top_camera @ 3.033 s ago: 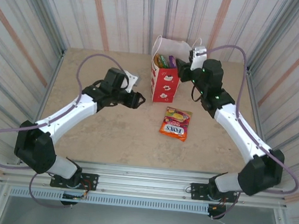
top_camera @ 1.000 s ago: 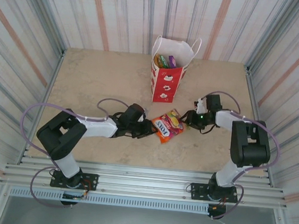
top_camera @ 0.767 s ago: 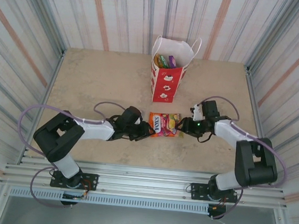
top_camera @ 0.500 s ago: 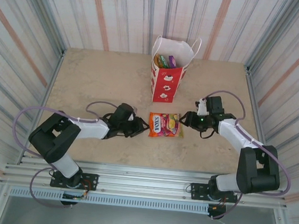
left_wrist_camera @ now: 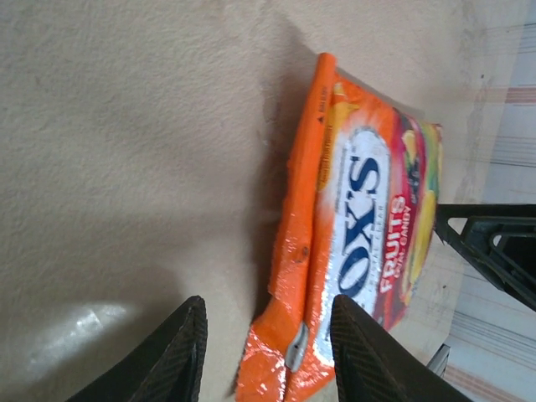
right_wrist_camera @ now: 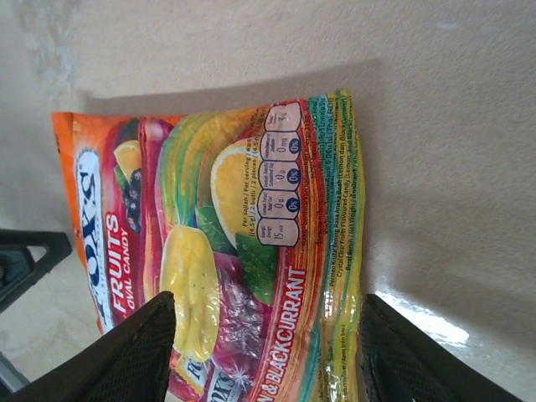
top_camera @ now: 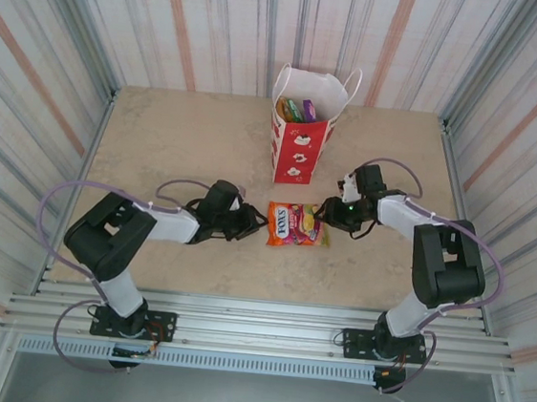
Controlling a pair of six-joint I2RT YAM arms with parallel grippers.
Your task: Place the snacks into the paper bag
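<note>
**Top external.** Paper bag (top_camera: 301, 152): upright at the far middle of the surface (top_camera: 178, 144), white top and red lower band, several snacks (top_camera: 295, 109) standing in its open mouth. FOX'S packet (top_camera: 295, 225): flat on the surface, in front of the bag and apart from it. Left claw (top_camera: 255, 224): low, at the packet's left end. Right claw (top_camera: 323, 216): low, at the packet's right end.

**Left wrist.** Left claw (left_wrist_camera: 266, 311): jaws partly open and holding nothing. The orange sealed edge and near corner of the FOX'S packet (left_wrist_camera: 368, 226) lie between the fingers (left_wrist_camera: 172, 356). One finger overlaps the packet's face, and surface shows between the other finger and the packet. Part of the right claw (left_wrist_camera: 494, 251) shows black past the packet's far end.

**Right wrist.** Right claw (right_wrist_camera: 266, 303): jaws spread wide, one finger over the face of the FOX'S packet (right_wrist_camera: 243, 226) and the other just past its sealed end, the packet's end between them. Whether the fingers (right_wrist_camera: 126, 356) touch it cannot be told; the packet lies flat. A dark tip of the left claw (right_wrist_camera: 25, 260) shows at the packet's far end.
</note>
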